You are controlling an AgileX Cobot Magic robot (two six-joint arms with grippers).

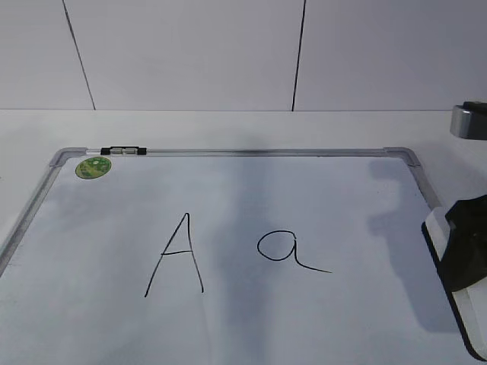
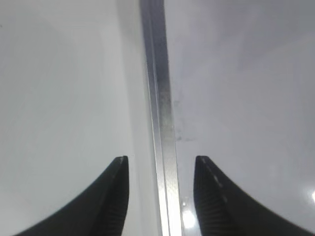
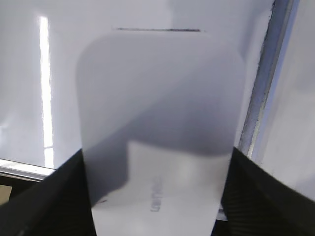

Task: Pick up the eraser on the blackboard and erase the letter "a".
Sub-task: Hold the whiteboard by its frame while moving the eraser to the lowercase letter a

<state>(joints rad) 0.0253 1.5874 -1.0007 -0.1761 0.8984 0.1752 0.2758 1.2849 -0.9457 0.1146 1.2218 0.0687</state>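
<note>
Right now the right gripper [image 3: 156, 196] has its two black fingers [image 3: 44, 206] pressed against the long sides of the eraser [image 3: 157, 128], clamped on it. In the right wrist view the white block fills the middle of the picture, with a small grey marking on the near part of its top, and the upper half of it lies in shadow. At its far end the edge of its black underside shows as a thin dark line. In the exterior view the same gripper [image 1: 466, 255] sits at the far right edge, and the eraser [image 1: 434, 228] shows as a white strip with a black side, over the right border of the blackboard [image 1: 243, 153].

The left gripper [image 2: 161, 169] is closing with nothing between its fingers [image 2: 110, 196]; it hangs straddling a strip of the grey metal frame [image 2: 160, 98].

On the board, the letter "a" [image 1: 283, 249] lies near the middle, its tail trailing to the right, well apart from the eraser. A taller capital "A" [image 1: 176, 255] stands to its left. A round green sticker [image 1: 93, 167] sits in the far left corner, beside a small clip [image 1: 122, 151] on the frame.
</note>
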